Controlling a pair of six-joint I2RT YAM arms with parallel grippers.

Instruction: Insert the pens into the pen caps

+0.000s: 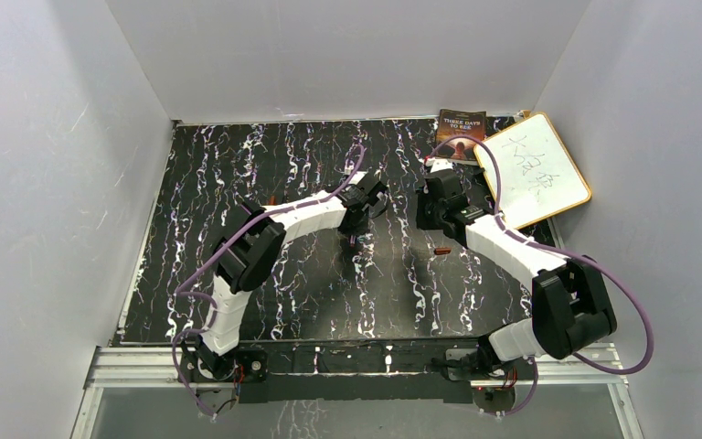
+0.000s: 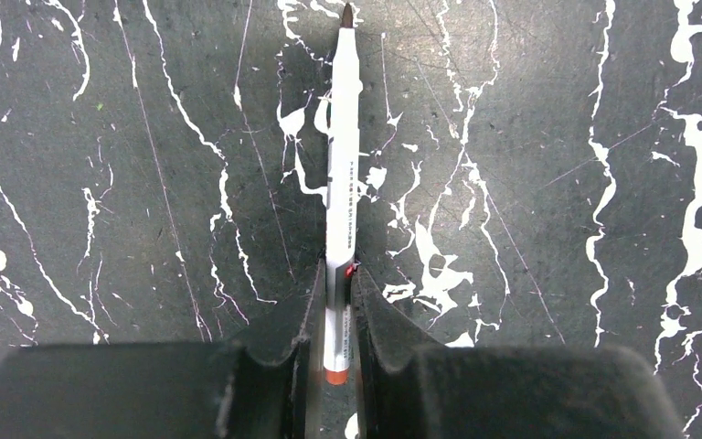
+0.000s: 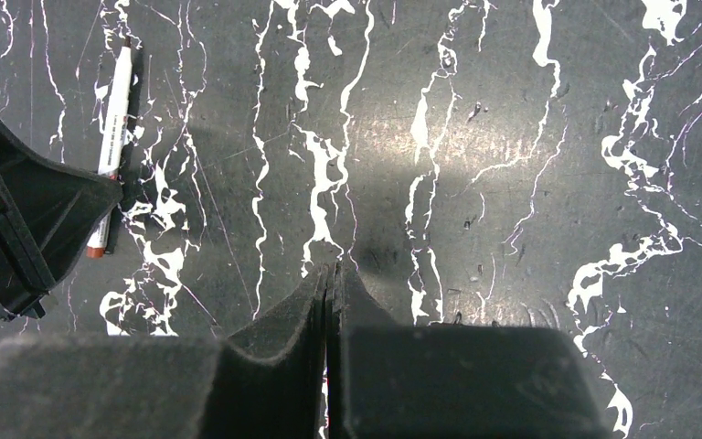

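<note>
Left of the whiteboard (image 1: 535,169), the left gripper (image 2: 336,279) pinches a white pen (image 2: 343,137) near its orange end — nearer the whiteboard, the right gripper (image 3: 329,274) has its fingers pressed together.

Slim white stick pen (image 2: 343,155) with dark tip and reddish-brown rear end, lying flat on the bench (image 2: 558,229), rear clamped in the left pincer (image 2: 337,274), tiny reddish-brown tube cap (image 1: 441,250) lying well apart to that pincer's right

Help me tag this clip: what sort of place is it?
Probably a robotics lab cell: plain white panel walls around a black white-veined tabletop, white-and-black robot arms bolted to an aluminium rail.
</note>
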